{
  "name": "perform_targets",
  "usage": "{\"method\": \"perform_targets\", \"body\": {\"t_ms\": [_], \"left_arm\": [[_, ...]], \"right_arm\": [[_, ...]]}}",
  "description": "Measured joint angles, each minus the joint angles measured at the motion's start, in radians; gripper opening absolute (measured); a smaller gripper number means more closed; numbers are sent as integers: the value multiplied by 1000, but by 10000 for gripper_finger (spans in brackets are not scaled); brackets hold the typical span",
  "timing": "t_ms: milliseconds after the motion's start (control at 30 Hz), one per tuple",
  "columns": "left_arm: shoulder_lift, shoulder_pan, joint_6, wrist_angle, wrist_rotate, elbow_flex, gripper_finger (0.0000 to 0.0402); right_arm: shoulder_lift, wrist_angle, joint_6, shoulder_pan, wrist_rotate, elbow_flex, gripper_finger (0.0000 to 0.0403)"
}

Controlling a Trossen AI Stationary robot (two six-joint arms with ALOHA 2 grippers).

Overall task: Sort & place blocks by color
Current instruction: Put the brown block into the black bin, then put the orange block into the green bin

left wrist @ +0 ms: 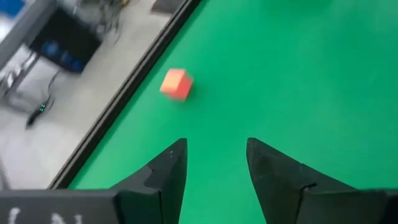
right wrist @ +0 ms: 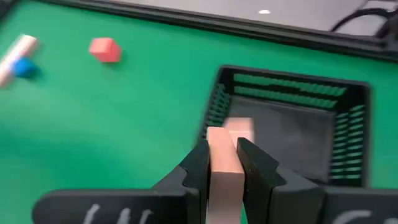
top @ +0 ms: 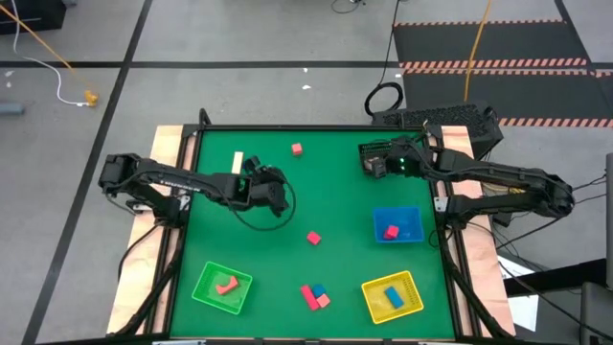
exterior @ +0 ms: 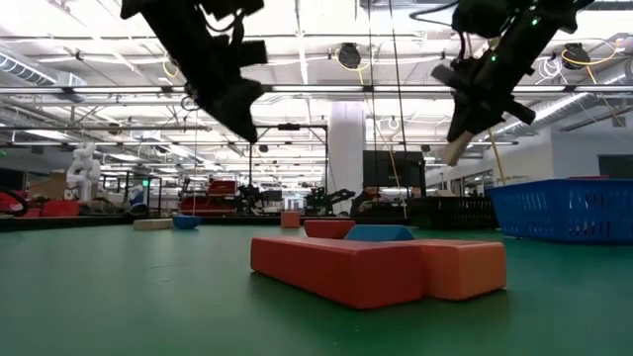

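Note:
My right gripper is at the table's far right, shut on a cream/tan bar above a black mesh basket. A pale block seems to lie in the basket. My left gripper is open and empty, raised over the table's left middle. A red cube lies ahead of it near the far edge and shows in the left wrist view. A cream bar and another red cube lie on the table. A red, blue and pink cluster lies near the front. My right gripper pinches the cream/tan bar by its two long sides between its two fingers. The bar lies along the fingers, and its free end sticks out past the fingertips, slanting down. The bar is lifted clear, above the basket.
A green tray with a red block stands front left. A yellow tray with a blue block stands front right. A blue tray with a red block stands mid right. In the right wrist view, a small blue block lies by the cream bar.

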State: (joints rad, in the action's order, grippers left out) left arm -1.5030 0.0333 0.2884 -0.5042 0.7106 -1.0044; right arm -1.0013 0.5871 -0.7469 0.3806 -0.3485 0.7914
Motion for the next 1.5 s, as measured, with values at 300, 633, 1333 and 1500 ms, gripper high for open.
{"method": "perform_targets", "body": {"t_ms": [300, 633, 1333, 1500], "left_arm": [[0, -120, 255, -248, 0, 0, 154], [0, -224, 353, -312, -118, 0, 154], [-2, -164, 60, 52, -288, 0, 154], [-2, -185, 96, 90, -290, 0, 152]], "right_arm": [[-77, -7, 91, 118, -122, 0, 53], [-93, -32, 167, 158, -120, 0, 127], [-93, -123, 209, 156, 13, 0, 207], [-93, -162, 158, 151, 114, 0, 206]]}}
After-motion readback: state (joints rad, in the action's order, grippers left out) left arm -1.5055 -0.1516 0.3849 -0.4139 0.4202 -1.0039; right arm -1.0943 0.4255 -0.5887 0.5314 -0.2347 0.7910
